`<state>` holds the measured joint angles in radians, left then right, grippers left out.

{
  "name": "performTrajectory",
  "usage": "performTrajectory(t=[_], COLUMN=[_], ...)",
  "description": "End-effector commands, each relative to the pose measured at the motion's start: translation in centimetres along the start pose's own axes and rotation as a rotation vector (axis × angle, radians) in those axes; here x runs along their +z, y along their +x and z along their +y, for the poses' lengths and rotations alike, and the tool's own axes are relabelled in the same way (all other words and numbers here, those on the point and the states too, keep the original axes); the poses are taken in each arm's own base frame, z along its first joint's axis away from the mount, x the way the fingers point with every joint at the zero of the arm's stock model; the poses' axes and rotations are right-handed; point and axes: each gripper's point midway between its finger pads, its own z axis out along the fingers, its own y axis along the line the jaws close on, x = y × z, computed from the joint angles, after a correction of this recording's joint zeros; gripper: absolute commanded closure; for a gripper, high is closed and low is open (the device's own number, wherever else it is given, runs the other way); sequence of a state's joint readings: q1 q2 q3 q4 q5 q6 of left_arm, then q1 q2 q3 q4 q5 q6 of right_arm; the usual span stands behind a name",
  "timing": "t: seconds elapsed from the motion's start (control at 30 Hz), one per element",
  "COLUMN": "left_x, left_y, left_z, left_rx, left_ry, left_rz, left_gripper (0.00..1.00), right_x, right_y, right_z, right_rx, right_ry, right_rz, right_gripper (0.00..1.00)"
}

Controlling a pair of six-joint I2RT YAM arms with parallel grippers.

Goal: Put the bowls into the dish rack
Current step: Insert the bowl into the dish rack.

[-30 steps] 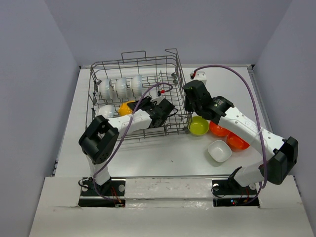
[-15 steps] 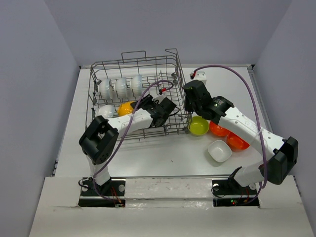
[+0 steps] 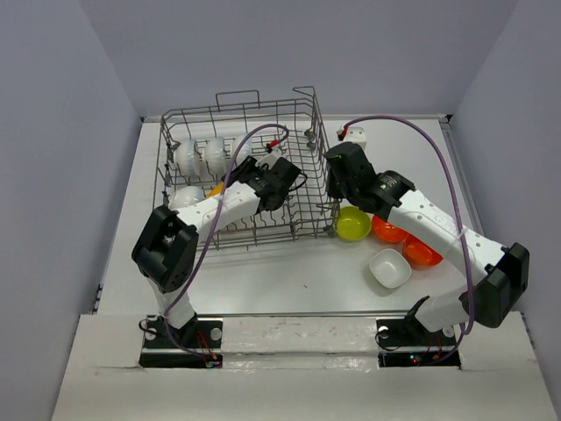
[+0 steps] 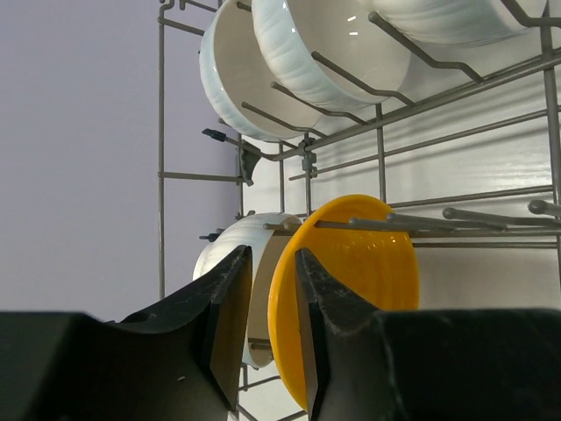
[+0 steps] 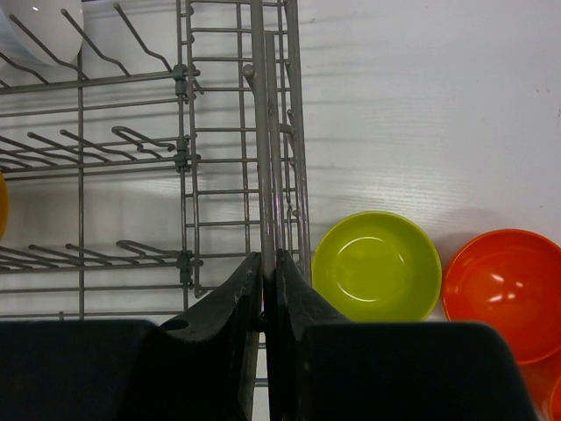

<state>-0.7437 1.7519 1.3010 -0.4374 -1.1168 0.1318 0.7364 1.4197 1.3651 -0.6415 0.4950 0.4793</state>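
While a white squarish bowl, two red-orange bowls and a lime green bowl sit on the table, the right fingers clamp the dish rack by its side wire; the left fingers stand parted, gripping nothing, before an orange-yellow bowl on edge among the tines; white bowls stand racked beyond.

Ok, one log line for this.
left gripper: open inside dish rack | yellow bowl: racked on edge | right gripper: shut on rack wire | lime bowl: outside rack
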Motion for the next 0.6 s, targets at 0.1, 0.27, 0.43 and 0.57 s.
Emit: performTrajectory(t=[0.1,0.27,0.43,0.57], left_x=[-0.3,-0.6,-1.5,-2.5], left_y=[-1.1,-1.3,-2.3,-3.2], left_z=[3.2,4.1,6.7,9.0], left_rx=[-0.151,-0.172,-0.250,-0.348], left_ry=[0.001,-0.025,-0.049,-0.032], left_rz=[-0.009,-0.017,-0.047,-0.095], left_gripper=[0.61,0.60,0.57,0.57], right_x=[-2.1,-2.2,-1.8,-1.5], right_y=[-5.4,-5.6,-5.1,-4.3], right_z=[3.1,3.1,3.5,4.3], right_rx=[0.103,0.103,0.101,0.080], right_ry=[-0.123,-0.122,-0.131,-0.141], right_rz=[-0.143,-0.144,-0.124,-0.103], right_gripper=[0.98,0.99,0.99,0.99])
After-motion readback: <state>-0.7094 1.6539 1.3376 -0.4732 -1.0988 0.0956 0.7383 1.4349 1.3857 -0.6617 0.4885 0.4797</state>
